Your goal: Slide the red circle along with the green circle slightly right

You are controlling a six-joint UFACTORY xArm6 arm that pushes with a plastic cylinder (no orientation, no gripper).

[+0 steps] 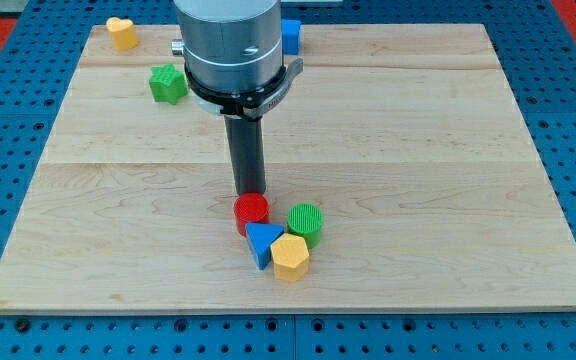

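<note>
camera view: my tip (249, 192) touches red circle (252, 211) beside green circle (306, 221).

No readable text or labels, seemingly.

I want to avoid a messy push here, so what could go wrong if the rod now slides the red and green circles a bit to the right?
1. My tip sits at the top edge of the red circle, not on its left, so a push from here may drive it downward.
2. The blue triangle and yellow block crowd the red circle and the green circle, so they could get dragged along.
</note>
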